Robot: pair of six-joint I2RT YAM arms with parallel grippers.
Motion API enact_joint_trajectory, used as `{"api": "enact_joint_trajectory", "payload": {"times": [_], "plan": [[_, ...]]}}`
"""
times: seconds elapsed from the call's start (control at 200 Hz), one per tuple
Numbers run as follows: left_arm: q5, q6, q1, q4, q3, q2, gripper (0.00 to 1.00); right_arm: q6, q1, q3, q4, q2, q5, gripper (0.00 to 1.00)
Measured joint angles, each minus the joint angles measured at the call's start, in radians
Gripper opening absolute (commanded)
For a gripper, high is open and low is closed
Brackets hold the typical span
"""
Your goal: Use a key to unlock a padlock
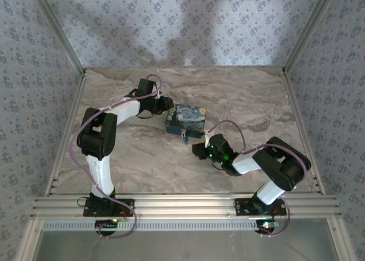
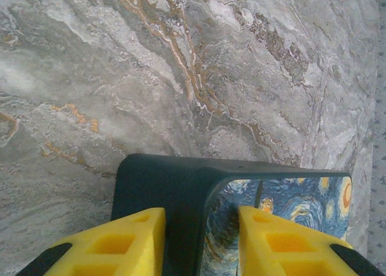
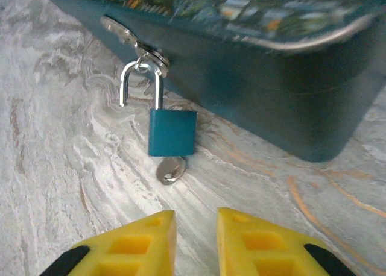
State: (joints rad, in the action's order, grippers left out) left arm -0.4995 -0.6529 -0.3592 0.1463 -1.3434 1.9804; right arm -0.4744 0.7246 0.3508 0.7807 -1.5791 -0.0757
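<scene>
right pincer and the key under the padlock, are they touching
Apart. Right wrist view shows bare table between the right pincer and the key below the padlock.

The top external camera looks down from above and behind the left arm [image 1: 97,141] and right arm [image 1: 274,167], taking in the whole tabletop [image 1: 142,170], the patterned walls [image 1: 171,27] and the blue box [image 1: 185,119] near the middle. The left wrist camera sits close against the box's dark end wall and faces outward along the tabletop, past its own yellow jaws. The right wrist camera hangs low before the box's front, facing the padlock [image 3: 172,131] and key [image 3: 170,169]. All three views share the box.
</scene>
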Motion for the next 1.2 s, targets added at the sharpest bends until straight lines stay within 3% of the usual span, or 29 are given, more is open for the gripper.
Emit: {"api": "enact_joint_trajectory", "payload": {"times": [0.145, 0.23, 0.65, 1.199], "plan": [[0.014, -0.011, 0.0, -0.021, 0.036, -0.023, 0.34, 0.024, -0.048, -0.009, -0.023, 0.066, -0.055, 0.49], [0.021, -0.019, 0.0, -0.026, 0.064, -0.045, 0.34, 0.026, -0.081, -0.008, -0.022, 0.083, -0.109, 0.54], [0.087, -0.049, -0.008, -0.048, 0.197, -0.156, 0.34, 0.03, -0.182, 0.097, -0.038, 0.023, -0.29, 0.61], [0.119, -0.075, -0.023, -0.073, 0.252, -0.2, 0.34, 0.011, -0.206, 0.061, 0.002, -0.004, -0.375, 0.65]]}}
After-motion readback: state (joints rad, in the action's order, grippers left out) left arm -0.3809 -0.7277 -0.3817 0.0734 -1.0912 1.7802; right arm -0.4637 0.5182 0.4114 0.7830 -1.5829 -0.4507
